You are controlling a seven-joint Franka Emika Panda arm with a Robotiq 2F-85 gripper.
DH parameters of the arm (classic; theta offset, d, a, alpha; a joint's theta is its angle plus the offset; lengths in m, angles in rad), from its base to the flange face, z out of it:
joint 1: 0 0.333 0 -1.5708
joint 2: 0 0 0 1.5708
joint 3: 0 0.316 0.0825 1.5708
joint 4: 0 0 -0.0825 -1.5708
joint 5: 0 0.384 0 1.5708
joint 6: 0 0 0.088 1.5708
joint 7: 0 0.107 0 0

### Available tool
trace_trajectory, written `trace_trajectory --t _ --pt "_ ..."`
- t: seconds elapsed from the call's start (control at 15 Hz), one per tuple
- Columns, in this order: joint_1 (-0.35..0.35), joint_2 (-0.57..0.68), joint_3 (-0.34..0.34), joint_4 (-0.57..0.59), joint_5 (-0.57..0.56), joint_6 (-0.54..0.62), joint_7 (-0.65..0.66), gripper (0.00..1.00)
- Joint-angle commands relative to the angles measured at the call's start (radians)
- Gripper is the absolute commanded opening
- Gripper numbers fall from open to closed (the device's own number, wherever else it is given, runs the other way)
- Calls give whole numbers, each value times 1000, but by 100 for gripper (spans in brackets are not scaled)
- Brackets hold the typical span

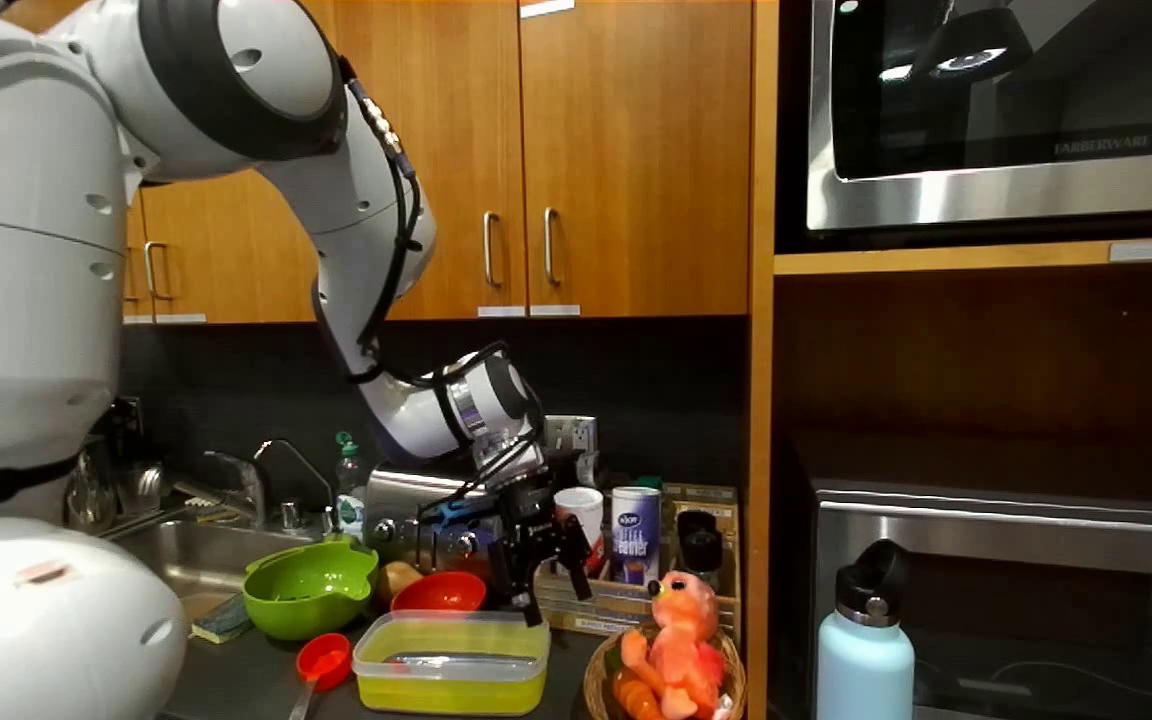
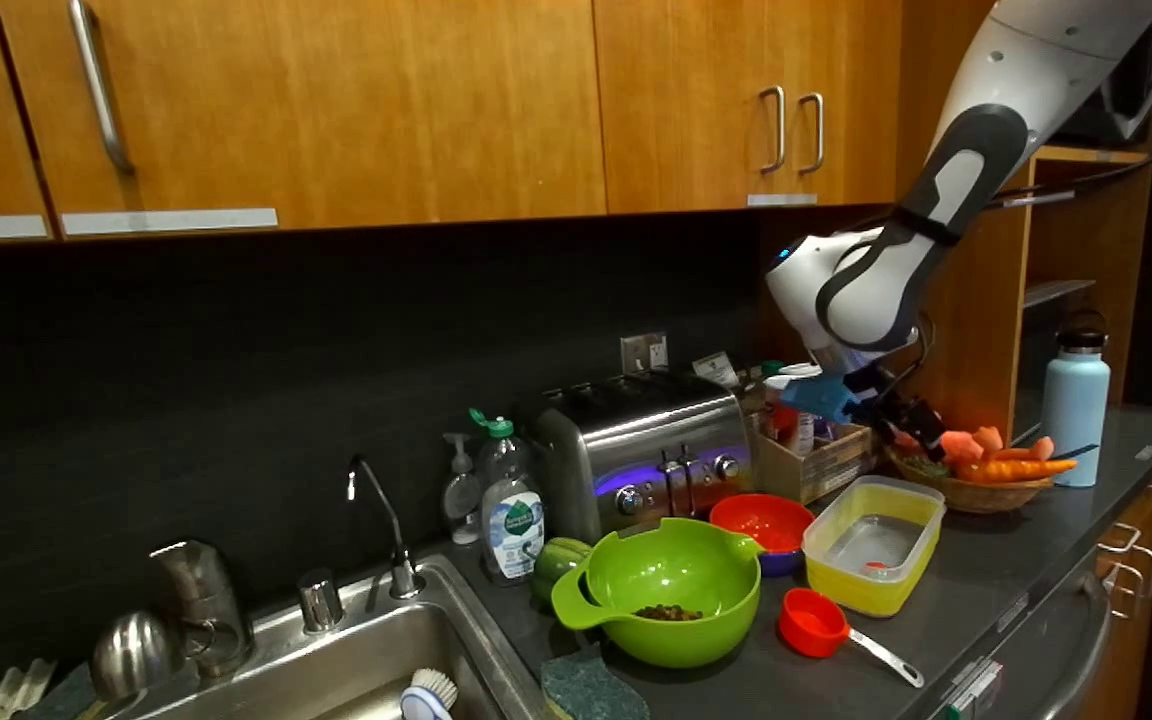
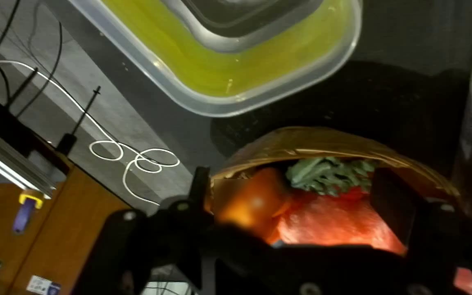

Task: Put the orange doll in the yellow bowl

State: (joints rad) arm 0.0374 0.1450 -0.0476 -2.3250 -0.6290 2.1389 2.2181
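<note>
Wooden cabinets (image 1: 636,150) overhang a dark tabletop (image 2: 986,560) bearing the yellow bowl (image 1: 451,690) and, near it, a wicker basket (image 2: 986,495) containing the orange doll (image 1: 681,640), judged light, soft and unlikely to slip, best gripped across its middle, while the fingers (image 3: 393,200) stand apart, holding nothing.

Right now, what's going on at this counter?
The Franka arm is handling nothing at this moment: its jaws hang open near the wicker basket. The orange plush doll is in that basket with a carrot, not yet in the nearby yellow plastic container. Grasping the doll to move it there looks like the next step.
</note>
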Motion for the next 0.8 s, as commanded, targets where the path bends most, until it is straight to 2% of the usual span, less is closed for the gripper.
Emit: trace_trajectory --t 0.0,0.2,0.33,0.47,0.53,0.73 --pt "25 -98 2 -117 -29 -48 241 100" --pt "8 -165 1 -166 -46 -115 375 100" --pt "-13 -197 -2 -159 -90 -180 439 100" --pt "-58 -232 -22 -84 -162 -307 399 100" --pt "-39 -173 6 -116 -115 -229 396 100" --pt "-57 -189 2 -109 -118 -240 376 100"
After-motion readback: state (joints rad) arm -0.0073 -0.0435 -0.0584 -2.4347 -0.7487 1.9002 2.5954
